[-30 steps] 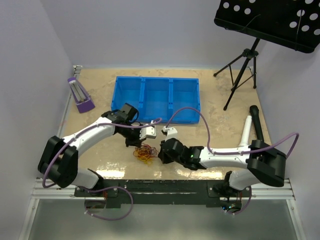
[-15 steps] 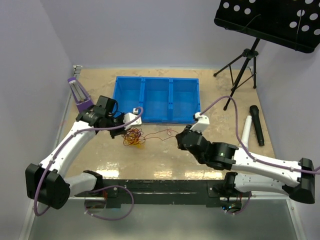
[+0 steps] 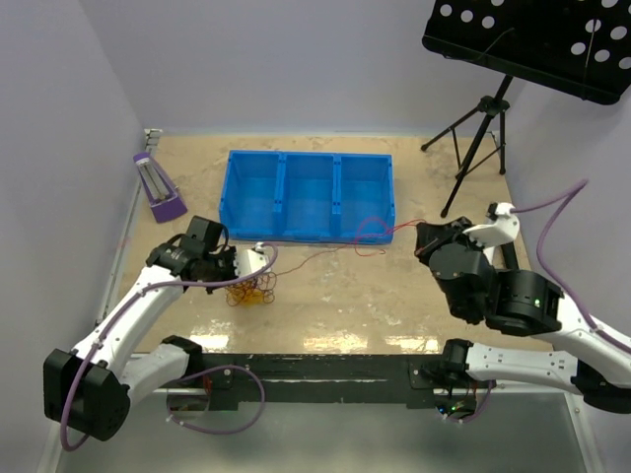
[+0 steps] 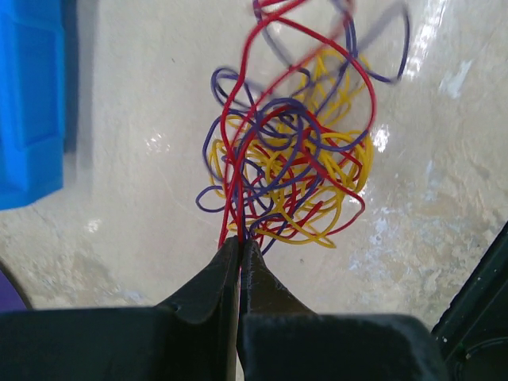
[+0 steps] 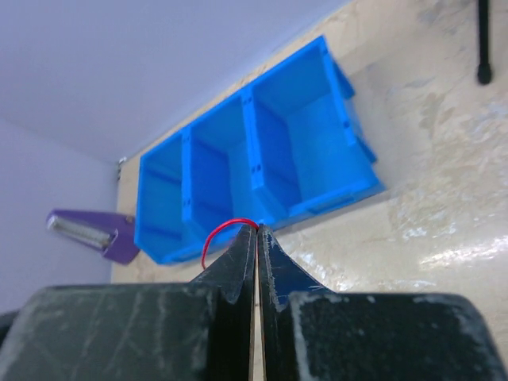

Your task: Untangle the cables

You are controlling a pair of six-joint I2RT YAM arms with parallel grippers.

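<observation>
The cables (image 3: 248,288) are a small clump of red, yellow and purple wires on the tan table, left of centre. My left gripper (image 3: 258,260) sits just above the clump, and in the left wrist view it (image 4: 240,240) is shut on red strands at the near edge of the clump (image 4: 295,163). One red cable (image 3: 367,233) runs from the clump rightward along the front of the blue bin to my right gripper (image 3: 422,231). In the right wrist view that gripper (image 5: 257,229) is shut on the red cable (image 5: 216,235), which loops out at its tips.
A blue three-compartment bin (image 3: 309,195) stands behind the cables, also in the right wrist view (image 5: 262,151). A purple object (image 3: 158,187) lies at the far left. A black tripod (image 3: 480,138) with a perforated music tray (image 3: 532,39) stands at the back right.
My right gripper has swung far right, drawing one red cable out of the clump. My left gripper has pulled the clump left and slightly nearer. Both stay shut.
</observation>
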